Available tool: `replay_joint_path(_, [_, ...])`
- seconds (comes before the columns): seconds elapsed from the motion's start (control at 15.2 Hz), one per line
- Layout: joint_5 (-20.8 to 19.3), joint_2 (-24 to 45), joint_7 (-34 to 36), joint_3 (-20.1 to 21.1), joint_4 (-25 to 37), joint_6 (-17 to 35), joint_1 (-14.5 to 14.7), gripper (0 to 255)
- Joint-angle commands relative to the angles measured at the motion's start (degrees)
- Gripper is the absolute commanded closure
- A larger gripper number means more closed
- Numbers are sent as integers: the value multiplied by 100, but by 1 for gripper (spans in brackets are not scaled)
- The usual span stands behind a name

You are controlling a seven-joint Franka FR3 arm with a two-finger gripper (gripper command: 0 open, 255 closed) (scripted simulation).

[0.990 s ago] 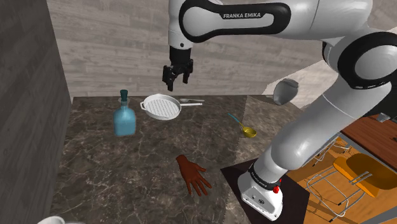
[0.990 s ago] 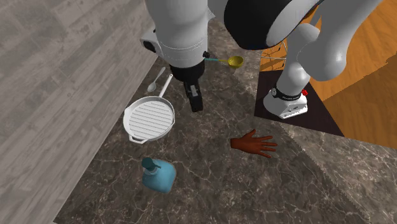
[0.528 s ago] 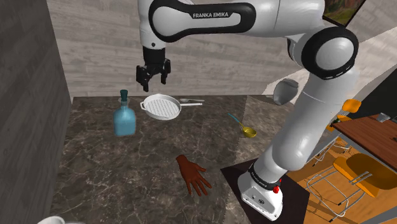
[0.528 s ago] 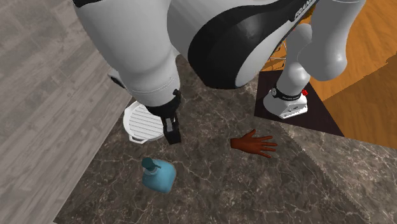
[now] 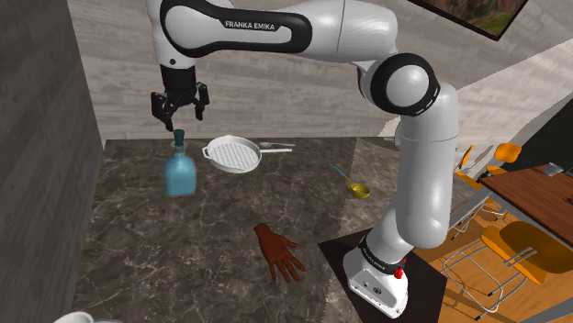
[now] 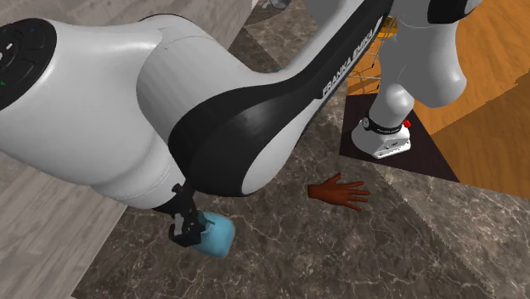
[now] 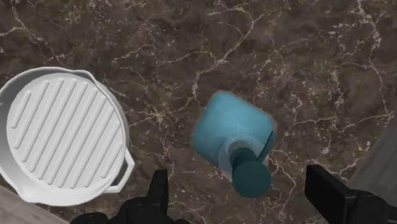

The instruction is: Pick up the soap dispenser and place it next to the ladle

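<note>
Even, fairly bright light gives crisp edges and a soft sheen on the white arm [image 5: 349, 37].

Your shoulder view puts the stand [image 5: 332, 257] at five o'clock, the second exterior at two o'clock; wrist looks straight down, close.

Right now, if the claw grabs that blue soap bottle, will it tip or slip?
Probably steady: the soap dispenser stands upright on a broad, squarish body, so a light nudge should not topple it. Its smooth-looking sides might slip in the open gripper. A push high at the pump top would tip it more easily.
</note>
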Motion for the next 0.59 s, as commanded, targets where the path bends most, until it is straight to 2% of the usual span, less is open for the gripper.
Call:
replay_joint_path(0.0, [-130,511,76,-27,753,-249,222,0])
replay_joint_path(0.53, [-124,430,118,-42,36,379,111,0])
